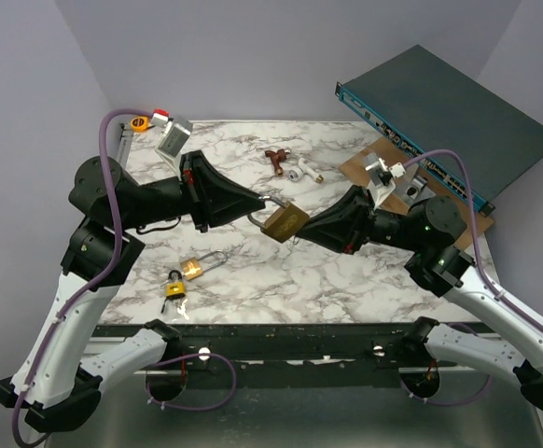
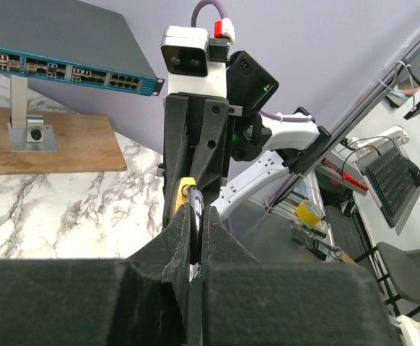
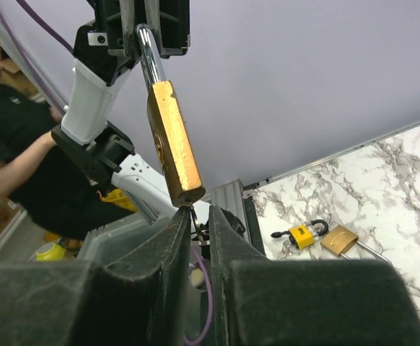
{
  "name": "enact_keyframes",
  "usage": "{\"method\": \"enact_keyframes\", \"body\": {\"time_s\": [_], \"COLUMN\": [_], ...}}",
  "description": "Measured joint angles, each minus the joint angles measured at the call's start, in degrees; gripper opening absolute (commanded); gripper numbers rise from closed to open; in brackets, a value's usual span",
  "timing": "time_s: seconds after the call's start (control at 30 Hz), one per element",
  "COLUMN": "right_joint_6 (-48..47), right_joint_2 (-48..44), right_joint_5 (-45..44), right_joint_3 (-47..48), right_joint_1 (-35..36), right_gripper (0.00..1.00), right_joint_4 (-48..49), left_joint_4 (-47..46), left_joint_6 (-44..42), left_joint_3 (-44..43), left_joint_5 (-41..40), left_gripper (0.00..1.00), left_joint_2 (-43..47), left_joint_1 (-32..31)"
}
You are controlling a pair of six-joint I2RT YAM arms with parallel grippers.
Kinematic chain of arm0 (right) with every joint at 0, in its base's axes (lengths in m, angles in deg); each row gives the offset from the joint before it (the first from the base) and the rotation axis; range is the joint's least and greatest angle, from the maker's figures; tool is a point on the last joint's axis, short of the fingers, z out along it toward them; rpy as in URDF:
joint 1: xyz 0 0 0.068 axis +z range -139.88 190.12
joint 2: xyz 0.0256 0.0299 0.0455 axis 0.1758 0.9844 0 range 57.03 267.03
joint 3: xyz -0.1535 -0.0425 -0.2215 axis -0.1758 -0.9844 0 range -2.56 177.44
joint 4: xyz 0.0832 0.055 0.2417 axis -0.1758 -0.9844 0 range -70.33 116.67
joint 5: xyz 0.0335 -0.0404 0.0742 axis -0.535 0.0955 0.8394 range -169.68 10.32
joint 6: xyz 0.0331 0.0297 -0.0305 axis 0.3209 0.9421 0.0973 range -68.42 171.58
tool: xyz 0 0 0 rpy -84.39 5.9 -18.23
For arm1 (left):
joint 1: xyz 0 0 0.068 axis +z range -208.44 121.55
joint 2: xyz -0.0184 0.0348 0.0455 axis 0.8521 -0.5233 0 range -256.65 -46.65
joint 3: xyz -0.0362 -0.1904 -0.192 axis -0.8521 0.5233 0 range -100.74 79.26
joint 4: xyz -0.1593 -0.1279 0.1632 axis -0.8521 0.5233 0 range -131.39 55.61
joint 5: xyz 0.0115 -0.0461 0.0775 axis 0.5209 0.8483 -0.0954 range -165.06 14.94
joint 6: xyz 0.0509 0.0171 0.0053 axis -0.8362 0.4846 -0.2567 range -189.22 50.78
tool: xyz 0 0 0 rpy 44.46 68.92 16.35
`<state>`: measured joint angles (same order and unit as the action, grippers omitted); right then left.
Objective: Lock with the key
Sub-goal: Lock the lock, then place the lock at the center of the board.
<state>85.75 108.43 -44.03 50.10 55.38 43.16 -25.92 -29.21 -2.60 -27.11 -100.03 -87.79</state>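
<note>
The key (image 3: 193,218) sits closest to the right wrist camera. It is a thin silvery sliver sticking down from the underside of the large brass padlock (image 3: 172,137), and what looks like its little ring hangs just below. It sits in the narrow slit between the right fingers (image 3: 168,252), which stand close together on either side of it. I cannot tell whether their pads are already pinching it.

I judge the key light, stiff and smooth, so it could easily slip or twist out of a loose pinch. The best hold is probably across the flat faces of its head, squarely, so that a turn of the wrist passes into the blade instead of bending it.

The padlock looks heavy and rigid. It hangs in the air above the table (image 3: 383,187) by its steel shackle (image 3: 146,47), and the left fingers (image 2: 221,241) are clamped tight on that shackle. A round, polished shackle may let the body swing when the key is turned.

Farther off, a yellow padlock (image 3: 302,234) and a small brass padlock (image 3: 338,240) lie side by side on the marble top.

At the far edge a network switch (image 1: 458,121) rests tilted above a wooden board (image 1: 354,168).

I can read no brand, label or lettering on any lock or on the switch.
</note>
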Motion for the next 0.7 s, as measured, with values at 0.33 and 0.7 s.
{"method": "enact_keyframes", "body": {"time_s": [0.33, 0.7], "right_joint_6": [0.3, -1.9], "right_joint_2": [0.1, -4.7], "right_joint_5": [0.8, -0.6], "right_joint_3": [0.3, -4.5], "right_joint_1": [0.0, 0.0], "right_gripper": [0.01, 0.01], "right_joint_4": [0.4, -5.1], "left_joint_4": [-1.2, -5.9], "left_joint_6": [1.9, 6.3], "left_joint_3": [0.3, 0.7], "left_joint_5": [0.7, 2.0], "left_gripper": [0.00, 0.00], "left_joint_2": [-0.3, -1.0], "left_joint_1": [1.6, 8.0]}}
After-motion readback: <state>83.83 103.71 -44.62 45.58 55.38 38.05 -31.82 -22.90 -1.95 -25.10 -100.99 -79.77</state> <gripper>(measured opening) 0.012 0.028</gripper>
